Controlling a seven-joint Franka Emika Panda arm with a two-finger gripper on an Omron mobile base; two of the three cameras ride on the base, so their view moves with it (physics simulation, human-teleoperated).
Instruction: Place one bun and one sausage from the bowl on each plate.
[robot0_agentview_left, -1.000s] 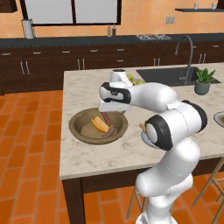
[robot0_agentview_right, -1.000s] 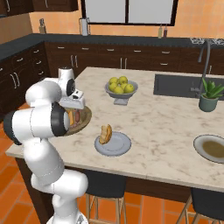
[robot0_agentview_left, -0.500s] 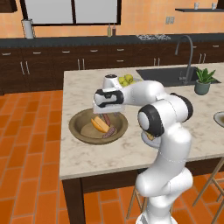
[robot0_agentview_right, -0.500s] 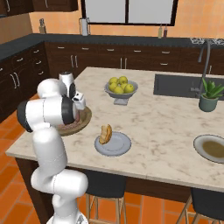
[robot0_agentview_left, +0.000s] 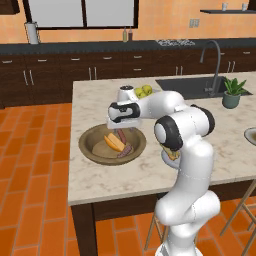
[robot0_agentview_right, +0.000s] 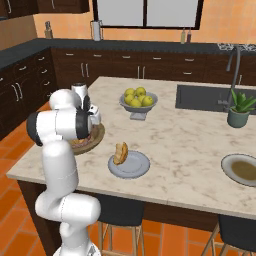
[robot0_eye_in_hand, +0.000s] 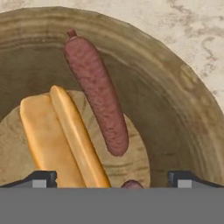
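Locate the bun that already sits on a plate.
In the right base view the bun leans on the grey plate's left edge, near the counter's front, right of the wooden bowl.

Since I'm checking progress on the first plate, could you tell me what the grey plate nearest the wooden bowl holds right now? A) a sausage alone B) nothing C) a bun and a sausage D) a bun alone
D: in the right base view the grey plate carries a single bun and no sausage, while a sausage lies in the wooden bowl under the gripper.
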